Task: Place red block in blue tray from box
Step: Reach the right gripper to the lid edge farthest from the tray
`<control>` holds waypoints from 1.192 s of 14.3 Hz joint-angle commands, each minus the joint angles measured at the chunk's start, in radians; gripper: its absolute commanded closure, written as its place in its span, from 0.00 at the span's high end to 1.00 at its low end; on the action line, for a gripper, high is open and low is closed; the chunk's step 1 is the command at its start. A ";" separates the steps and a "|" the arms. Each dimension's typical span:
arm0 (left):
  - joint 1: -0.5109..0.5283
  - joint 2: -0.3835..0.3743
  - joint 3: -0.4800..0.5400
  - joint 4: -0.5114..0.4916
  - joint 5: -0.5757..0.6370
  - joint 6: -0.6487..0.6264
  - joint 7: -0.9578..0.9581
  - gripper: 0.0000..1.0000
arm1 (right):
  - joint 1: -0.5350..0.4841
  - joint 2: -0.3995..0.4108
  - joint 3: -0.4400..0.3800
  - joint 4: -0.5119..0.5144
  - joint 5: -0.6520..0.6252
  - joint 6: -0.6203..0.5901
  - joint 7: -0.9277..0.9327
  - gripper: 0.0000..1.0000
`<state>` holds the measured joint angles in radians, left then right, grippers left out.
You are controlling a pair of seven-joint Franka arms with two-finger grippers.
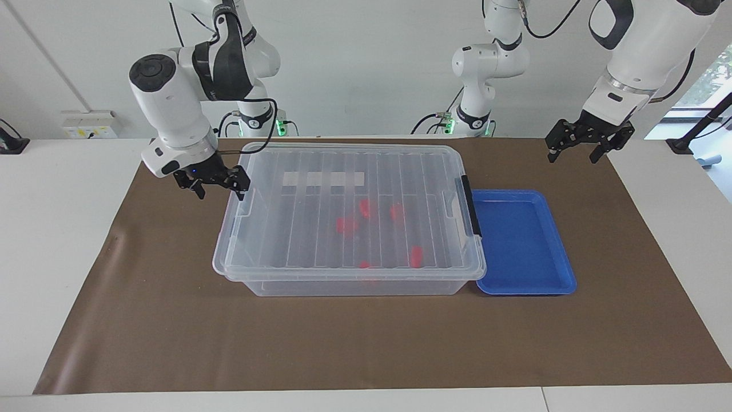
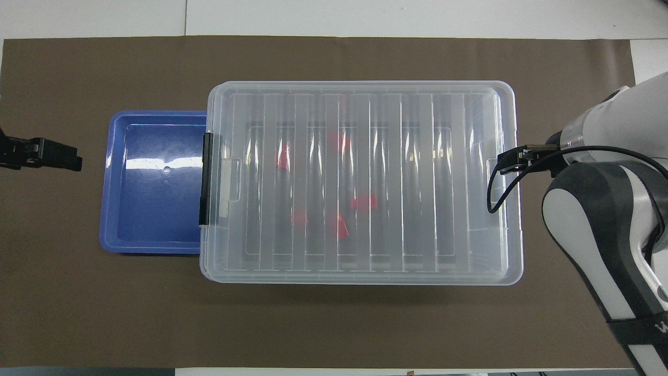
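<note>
The box (image 1: pixel 349 220) sat closed at the middle of the brown-papered surface (image 1: pixel 171 332), its ribbed clear lid (image 2: pixel 360 183) on and the black latch (image 1: pixel 472 206) at the end toward my left arm. Through the lid I saw about five red pieces on the floor of the box; the red block (image 1: pixel 416 257) among them lay toward the latch end, under the lid and well apart from both tools. My right tool (image 1: pixel 216 182) hung just beside the box's end toward the right arm, at lid height, fingers parted, holding nothing. My left tool (image 1: pixel 589 140) hung over bare paper, near the blue tray's corner, fingers spread, also holding nothing. The blue tray (image 1: pixel 549 274) lay touching the box's latch end, with nothing in it. A white label strip (image 1: pixel 323 179) showed through the lid; I could read no writing on it.
</note>
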<state>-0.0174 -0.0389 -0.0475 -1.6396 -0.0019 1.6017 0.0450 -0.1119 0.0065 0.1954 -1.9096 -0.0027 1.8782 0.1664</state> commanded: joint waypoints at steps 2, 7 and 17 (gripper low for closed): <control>0.007 -0.019 0.000 -0.013 0.016 -0.005 0.009 1.00 | -0.014 -0.025 0.007 -0.063 0.020 0.041 0.005 1.00; 0.008 -0.019 -0.002 -0.013 0.016 -0.002 0.012 1.00 | -0.015 -0.031 0.001 -0.114 0.020 0.087 -0.013 1.00; 0.010 -0.024 0.000 -0.025 0.016 0.000 0.003 1.00 | -0.025 -0.028 -0.043 -0.114 0.018 0.084 -0.079 1.00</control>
<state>-0.0126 -0.0390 -0.0463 -1.6417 -0.0018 1.6018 0.0450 -0.1237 0.0015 0.1653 -1.9945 -0.0027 1.9416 0.1365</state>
